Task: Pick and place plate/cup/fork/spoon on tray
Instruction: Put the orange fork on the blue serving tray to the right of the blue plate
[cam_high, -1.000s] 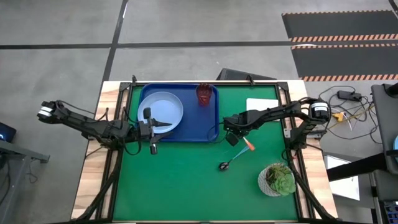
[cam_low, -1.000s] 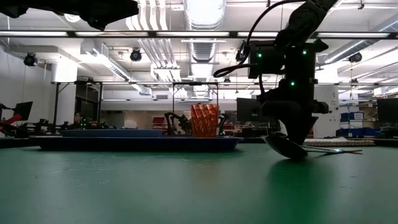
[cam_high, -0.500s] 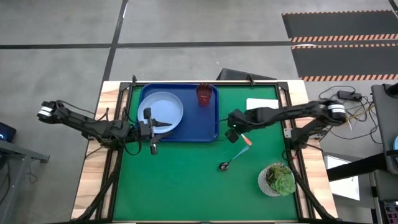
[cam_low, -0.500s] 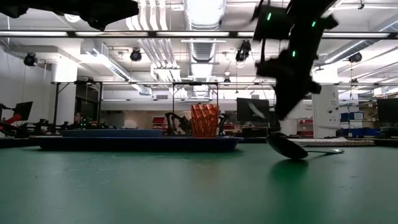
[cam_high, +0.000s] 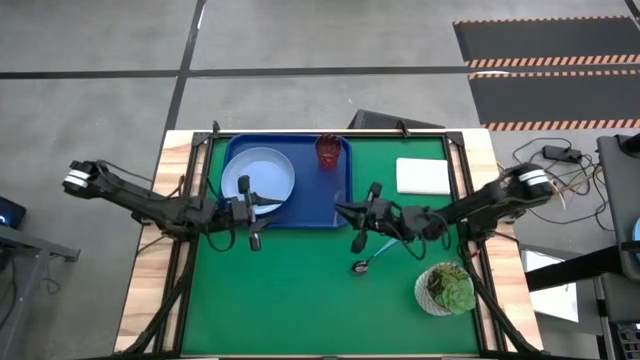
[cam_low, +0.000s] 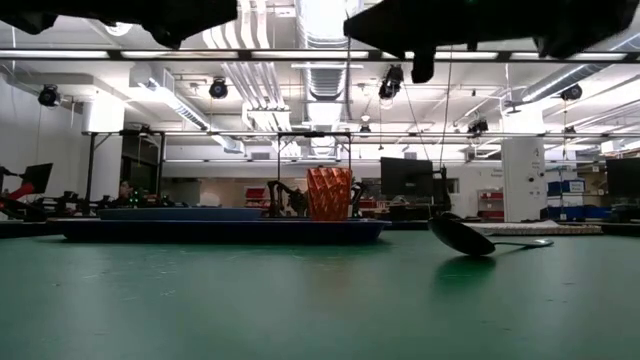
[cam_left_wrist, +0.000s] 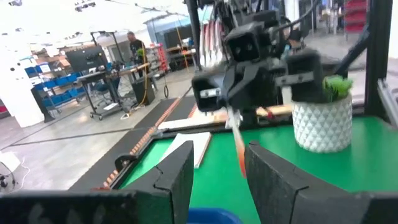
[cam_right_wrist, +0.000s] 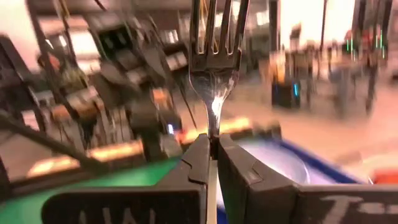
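My right gripper (cam_high: 352, 214) hangs over the green table just right of the dark-blue tray (cam_high: 315, 195) and is shut on the fork (cam_right_wrist: 216, 37). The left wrist view shows the fork's orange handle (cam_left_wrist: 240, 152). My left gripper (cam_high: 252, 211) is open and empty over the tray's near rim, beside the pale-blue plate (cam_high: 262, 170) that lies in the tray. The red cup (cam_high: 328, 151) stands in the tray's far right corner. The spoon (cam_high: 366, 263) lies on the table below my right arm, its bowl (cam_low: 465, 236) on the cloth. My right gripper pinches the fork's metal neck (cam_right_wrist: 213, 127) between its two fingers, just below the tines. The fingers come level from the table's right side and lie across the fork. The fork is lifted clear and roughly upright, with its tines up and its orange handle hanging below the fingers.
A white pot with a green succulent (cam_high: 447, 288) stands at the near right. A white pad (cam_high: 423, 176) lies at the far right. Bare green table lies between the tray's near rim and the near edge.
My right gripper has risen from the table beside the spoon with the fork, turned from pointing down to level, and gone toward the tray. The fork has gone from lying on the cloth to upright and clear. The spoon has stayed in place.
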